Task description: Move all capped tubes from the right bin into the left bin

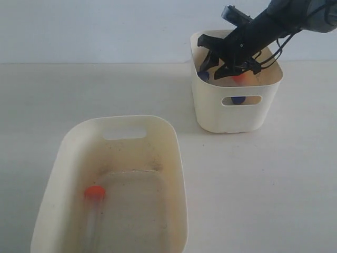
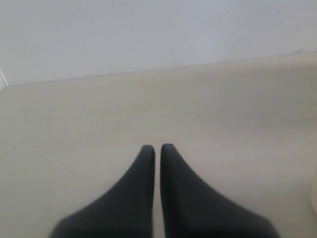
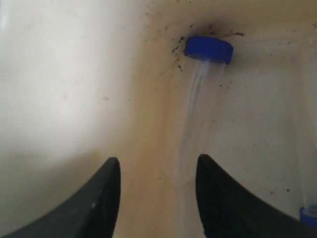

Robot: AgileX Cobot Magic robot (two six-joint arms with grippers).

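At far left, left gripper [image 2: 157, 147] closed on nothing, only a hairline gap between the tips, held well above bare table [image 2: 99, 114]. Probably parked idle, with the work on the other arm's side. Absent from the exterior view. Next, left bin [image 1: 158, 142], near and large-looking, speckled inside, holding one orange-capped tube [image 1: 95, 193] flat on the floor, cap toward the far end; delivered, by the look of it. Then a stretch of open table, the two bins well apart. At right, right bin [image 1: 210, 113], with right gripper [image 3: 157, 163] reaching down inside past the rim, jaws partly open and gripping nothing. In the right wrist view, blue-capped tube [image 3: 198, 99] lying on the dirty floor, cap tucked into a corner, clear body running back between the jaws and much closer to one finger [image 3: 223, 198] than the other. Likely lined up for a pinch on the body rather than the cap, probably needing a small sideways shift to centre it. Contact between finger and tube impossible to tell. Counted: two bins, two grippers, one tube in the left bin. In the right bin, one orange cap [image 1: 240, 78] and two blue caps, the second blue cap [image 3: 309, 216] only a sliver at the frame edge; blue also showing through the handle slot [image 1: 239, 99]. Seemingly one tube moved, three to go.
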